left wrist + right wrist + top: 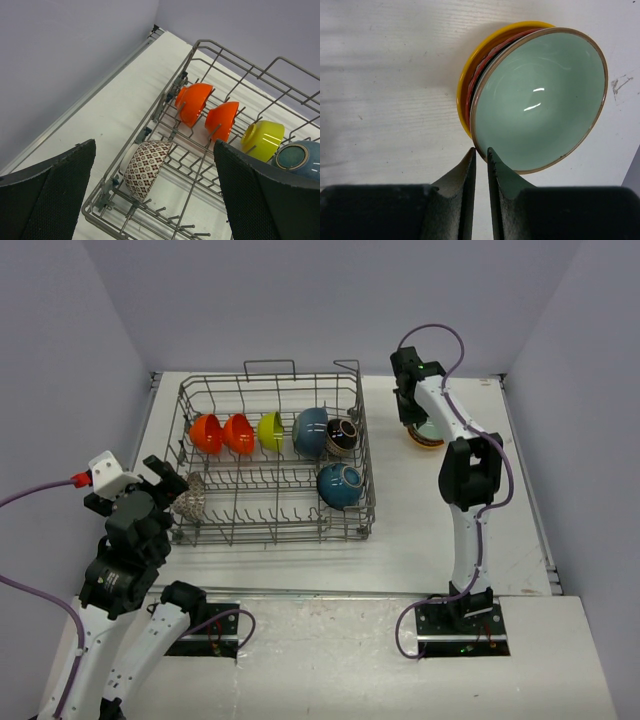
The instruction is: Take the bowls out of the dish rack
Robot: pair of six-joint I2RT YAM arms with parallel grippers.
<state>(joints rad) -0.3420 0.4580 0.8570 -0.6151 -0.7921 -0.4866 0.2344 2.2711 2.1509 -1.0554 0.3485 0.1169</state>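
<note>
Right wrist shows the right gripper (481,155) clamped on the rim of the pale green bowl (540,100), which tops a stack (425,437) right of the dish rack (272,377). The left gripper (155,167) gapes empty above the rack's near-left corner

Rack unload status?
Done: a stack of at least three bowls on the table, pale green bowl on top.
In hand: right gripper nearly closed at its rim, grip unclear; left gripper open near the patterned bowl.
Left: seven bowls in the dish rack.
</note>
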